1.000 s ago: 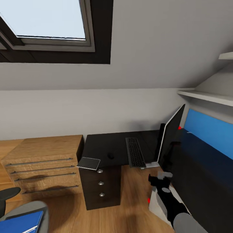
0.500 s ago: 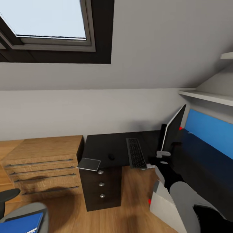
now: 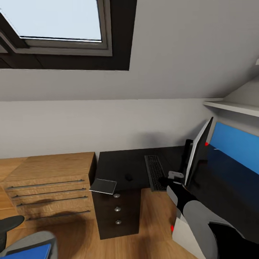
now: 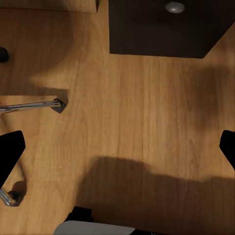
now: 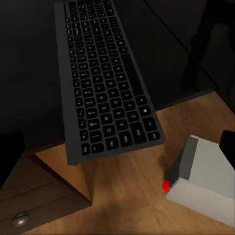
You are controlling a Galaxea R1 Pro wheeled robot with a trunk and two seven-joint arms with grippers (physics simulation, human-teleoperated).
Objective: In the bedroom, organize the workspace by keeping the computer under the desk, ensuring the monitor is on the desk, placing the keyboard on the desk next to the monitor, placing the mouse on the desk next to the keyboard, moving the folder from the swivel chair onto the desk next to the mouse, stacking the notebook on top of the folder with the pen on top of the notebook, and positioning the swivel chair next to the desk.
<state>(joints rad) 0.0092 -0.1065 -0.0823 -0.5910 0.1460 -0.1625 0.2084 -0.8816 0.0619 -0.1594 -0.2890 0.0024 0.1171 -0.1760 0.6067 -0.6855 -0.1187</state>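
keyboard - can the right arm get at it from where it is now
Probably yes: the right pincer hovers just beside the keyboard, whose near end overhangs the desk edge, with nothing between them.

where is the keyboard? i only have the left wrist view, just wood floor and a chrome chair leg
Observer: The keyboard lies on the desk beside the monitor; its near end overhangs the desk edge.
Operator: and the mouse
Observer: The mouse sits on the desk on the keyboard's other side, apart from it.
Operator: right gripper holding anything
Observer: No, the right gripper is open and empty, close to the keyboard's near end.
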